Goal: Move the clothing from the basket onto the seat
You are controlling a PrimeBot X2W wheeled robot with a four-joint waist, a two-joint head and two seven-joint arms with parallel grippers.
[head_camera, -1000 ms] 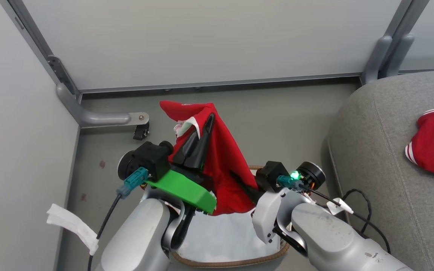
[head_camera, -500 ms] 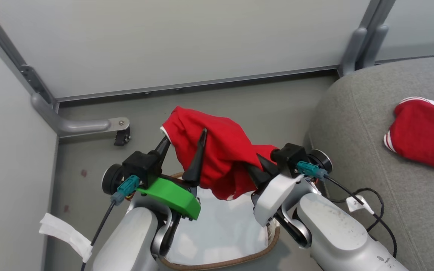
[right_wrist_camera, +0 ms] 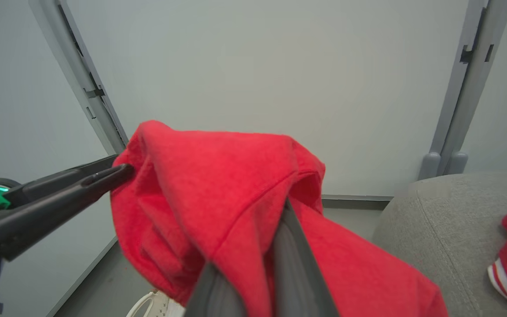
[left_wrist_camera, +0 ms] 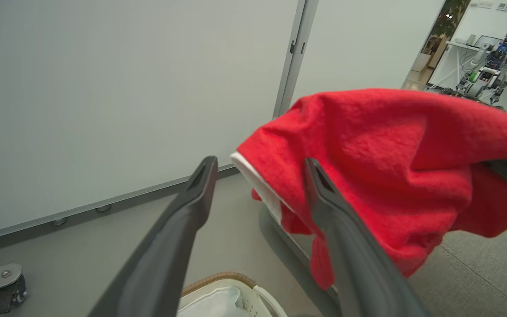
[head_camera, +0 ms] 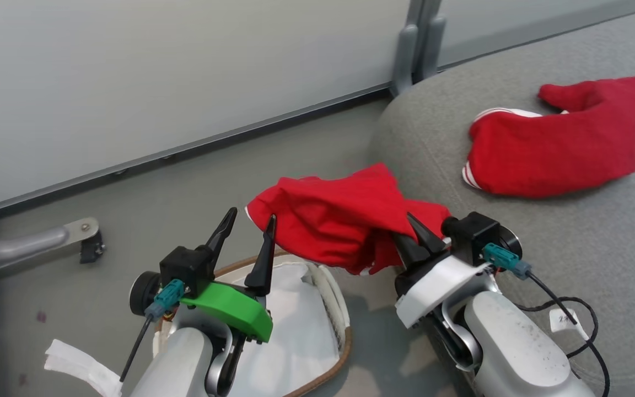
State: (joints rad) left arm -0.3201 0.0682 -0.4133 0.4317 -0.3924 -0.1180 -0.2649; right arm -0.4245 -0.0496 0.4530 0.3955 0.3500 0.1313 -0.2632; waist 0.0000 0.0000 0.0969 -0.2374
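I find the right claw (head_camera: pixel 403 230) clamped on the red garment (head_camera: pixel 334 220), left claw (head_camera: pixel 251 220) spread apart; the seat (head_camera: pixel 571 248) lies just rightward, nearest that clamped claw

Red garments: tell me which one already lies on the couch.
The garment with white striped trim, lying on the grey couch. The other red garment hangs in the air, clamped in the right gripper.

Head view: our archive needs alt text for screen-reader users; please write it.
The right gripper, jaws shut, holds up a red fabric garment beside a grey upholstered couch where a second red garment with white striped trim lies. The left gripper, jaws open, is above a white plastic basket with brown woven rim.
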